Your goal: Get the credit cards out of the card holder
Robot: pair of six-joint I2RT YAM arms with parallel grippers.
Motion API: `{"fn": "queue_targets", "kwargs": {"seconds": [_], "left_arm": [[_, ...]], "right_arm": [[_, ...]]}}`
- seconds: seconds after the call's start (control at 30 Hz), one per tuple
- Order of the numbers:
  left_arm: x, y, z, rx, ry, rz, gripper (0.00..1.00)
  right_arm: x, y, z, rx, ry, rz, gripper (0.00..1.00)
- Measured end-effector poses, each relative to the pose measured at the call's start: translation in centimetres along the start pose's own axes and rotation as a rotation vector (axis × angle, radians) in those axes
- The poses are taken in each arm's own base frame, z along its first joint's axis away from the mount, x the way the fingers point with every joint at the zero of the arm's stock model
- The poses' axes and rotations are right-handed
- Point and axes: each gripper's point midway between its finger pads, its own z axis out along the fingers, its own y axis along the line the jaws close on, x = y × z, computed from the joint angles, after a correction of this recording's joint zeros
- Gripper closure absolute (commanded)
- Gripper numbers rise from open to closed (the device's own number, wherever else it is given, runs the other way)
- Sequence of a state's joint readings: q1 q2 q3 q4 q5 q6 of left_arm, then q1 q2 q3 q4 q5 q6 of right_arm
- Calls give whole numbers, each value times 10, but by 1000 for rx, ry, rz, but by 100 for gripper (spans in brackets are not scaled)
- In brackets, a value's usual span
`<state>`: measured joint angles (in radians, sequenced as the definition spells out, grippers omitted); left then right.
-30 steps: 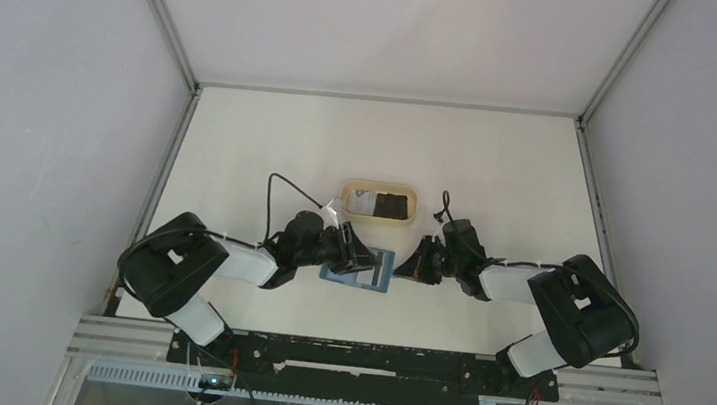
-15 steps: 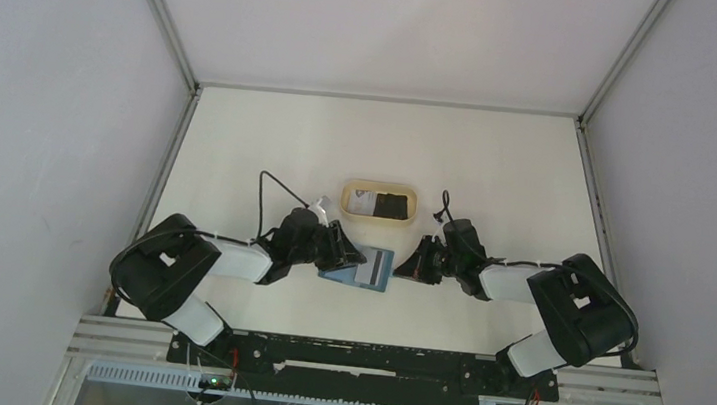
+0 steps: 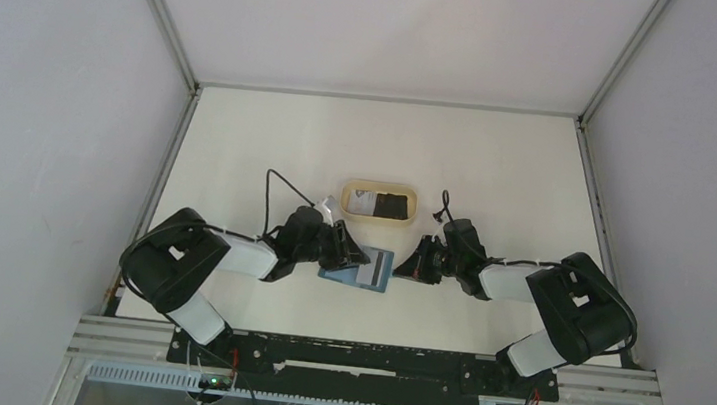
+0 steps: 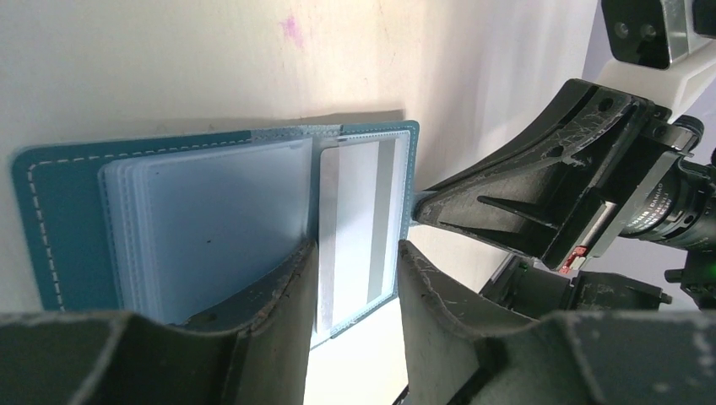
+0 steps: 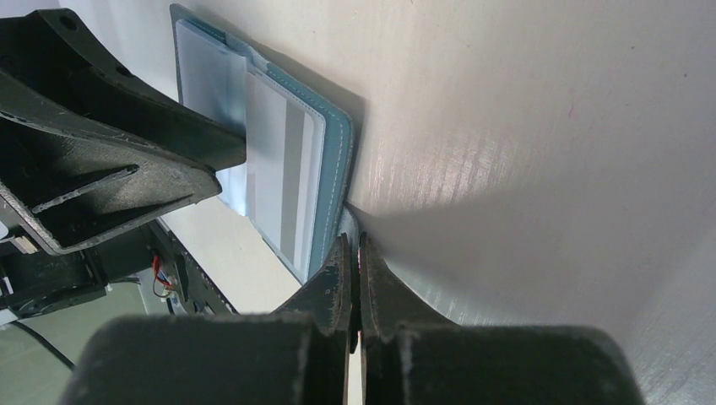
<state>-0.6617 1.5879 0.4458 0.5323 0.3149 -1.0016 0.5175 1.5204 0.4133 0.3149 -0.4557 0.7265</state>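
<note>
The teal-blue card holder (image 3: pixel 359 272) lies open on the table between both arms. A white card with a grey stripe (image 4: pixel 359 228) sits in its right pocket and also shows in the right wrist view (image 5: pixel 283 177). My left gripper (image 3: pixel 353 255) is open, low over the holder (image 4: pixel 59 211), its fingertips either side of that card's near end (image 4: pixel 355 249). My right gripper (image 3: pixel 410 267) is shut on the holder's small snap tab (image 5: pixel 344 226) at the right edge. A white card (image 3: pixel 364 203) and a black card (image 3: pixel 394 206) lie in the tan tray.
The tan oval tray (image 3: pixel 381 187) stands just behind the card holder, at mid table. Metal frame rails run along the left, right and back table edges. A black cable (image 3: pixel 281 182) loops above the left wrist.
My left gripper drew back left off the card holder, then edged right again, so more of the holder shows. The right gripper and holder stayed put.
</note>
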Motion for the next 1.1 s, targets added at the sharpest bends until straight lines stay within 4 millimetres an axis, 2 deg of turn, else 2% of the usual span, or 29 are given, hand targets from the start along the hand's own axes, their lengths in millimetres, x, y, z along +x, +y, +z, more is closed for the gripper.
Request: {"fn": "queue_targets", "kwargs": {"seconds": [0.3, 0.4, 0.53, 0.77, 0.97, 1.1], "left_arm": [[-1, -1, 3, -24, 6, 24, 54], [-1, -10, 5, 30, 11, 12, 55], [2, -12, 11, 83, 19, -38, 56], [4, -23, 10, 143, 29, -55, 57], [8, -8, 3, 45, 36, -15, 57], [4, -1, -4, -34, 19, 34, 56]], "right_arm": [[0, 0, 0, -3, 1, -2, 100], [0, 0, 0, -6, 2, 0, 100], [0, 0, 0, -10, 6, 2, 100], [0, -1, 0, -11, 6, 2, 100], [0, 0, 0, -15, 10, 2, 100], [0, 0, 1, -20, 9, 0, 100]]}}
